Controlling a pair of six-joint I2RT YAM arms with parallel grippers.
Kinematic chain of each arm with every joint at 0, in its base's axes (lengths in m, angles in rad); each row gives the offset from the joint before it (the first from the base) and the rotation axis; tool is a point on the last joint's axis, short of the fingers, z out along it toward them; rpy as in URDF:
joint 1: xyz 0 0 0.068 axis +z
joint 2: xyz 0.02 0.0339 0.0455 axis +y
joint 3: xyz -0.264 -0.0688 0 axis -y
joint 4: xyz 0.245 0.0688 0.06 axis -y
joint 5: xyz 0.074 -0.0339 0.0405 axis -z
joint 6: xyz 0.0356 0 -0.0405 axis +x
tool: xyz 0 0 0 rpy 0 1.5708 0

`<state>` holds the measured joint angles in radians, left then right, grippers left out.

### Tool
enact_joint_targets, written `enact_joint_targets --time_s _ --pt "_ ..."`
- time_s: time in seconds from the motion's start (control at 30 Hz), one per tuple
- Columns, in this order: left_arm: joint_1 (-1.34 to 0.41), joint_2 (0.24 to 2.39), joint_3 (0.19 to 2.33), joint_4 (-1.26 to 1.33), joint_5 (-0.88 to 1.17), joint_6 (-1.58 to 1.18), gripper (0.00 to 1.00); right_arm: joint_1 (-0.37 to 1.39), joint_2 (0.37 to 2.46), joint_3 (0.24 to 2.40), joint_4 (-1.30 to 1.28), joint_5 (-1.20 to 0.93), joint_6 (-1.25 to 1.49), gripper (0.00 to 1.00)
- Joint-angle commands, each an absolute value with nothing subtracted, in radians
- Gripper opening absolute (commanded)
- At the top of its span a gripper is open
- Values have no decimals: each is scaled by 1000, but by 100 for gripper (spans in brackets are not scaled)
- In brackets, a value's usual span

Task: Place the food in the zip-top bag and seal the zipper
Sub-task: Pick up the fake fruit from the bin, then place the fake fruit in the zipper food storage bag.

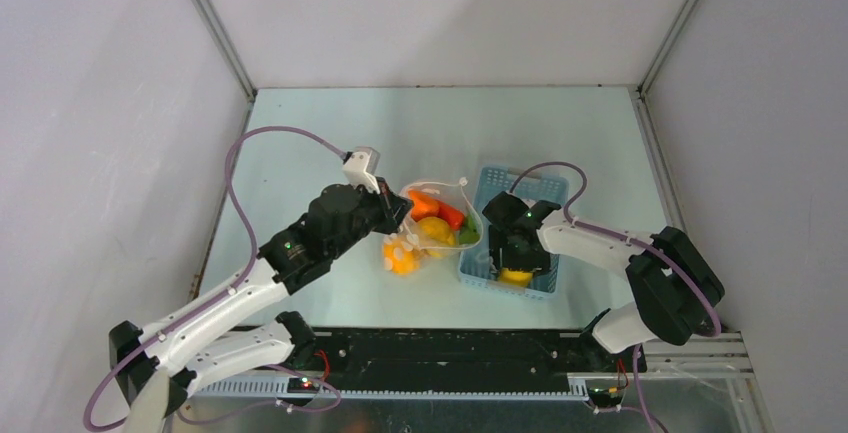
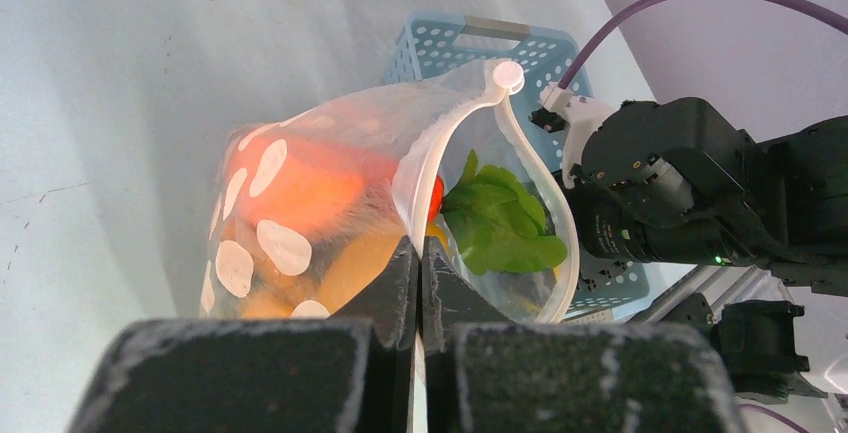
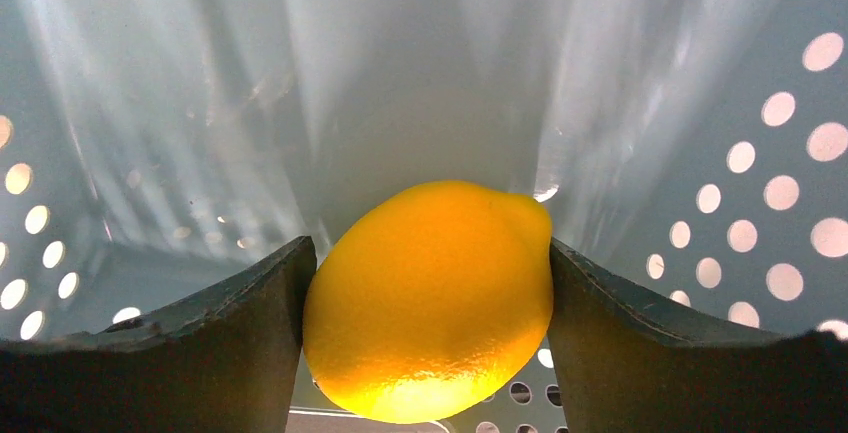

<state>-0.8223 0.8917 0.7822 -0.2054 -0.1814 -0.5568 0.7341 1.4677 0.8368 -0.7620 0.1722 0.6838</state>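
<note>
The left gripper (image 2: 418, 253) is pressing its fingers together on the near rim of the zip-top bag (image 2: 290, 213). The bag is extending directly ahead of this gripper with its mouth gaping. It is holding orange and red food and a green leafy piece (image 2: 500, 225). The zipper (image 2: 420, 168) is running up to its slider (image 2: 508, 75) at the far end. The right gripper (image 3: 430, 248) is pinching a yellow lemon (image 3: 430, 313) between both fingers inside the blue basket (image 3: 760, 173). The basket is standing on the table (image 1: 330, 133) just beside the bag.
</note>
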Motion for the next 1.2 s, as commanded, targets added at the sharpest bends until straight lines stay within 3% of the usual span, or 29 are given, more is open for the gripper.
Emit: enact_joint_targets --time_s 0.0,0.23,0.53,0.73,0.9,1.17 --pt "-817 871 816 -191 -199 -539 0 734 1471 867 -730 150 670 64" --pt "-818 867 811 -194 -201 -543 0 718 1370 867 -723 207 660 44" --pt "-816 868 807 -179 -190 -540 0 697 1059 867 -676 340 624 34" --pt "-817 878 810 -174 -180 -541 0 699 897 849 -492 275 523 33" --pt "-816 881 809 -171 -171 -541 0 722 805 771 -164 38 448 33" --pt "-817 875 802 -177 -174 -545 0 834 931 770 103 -88 406 33"
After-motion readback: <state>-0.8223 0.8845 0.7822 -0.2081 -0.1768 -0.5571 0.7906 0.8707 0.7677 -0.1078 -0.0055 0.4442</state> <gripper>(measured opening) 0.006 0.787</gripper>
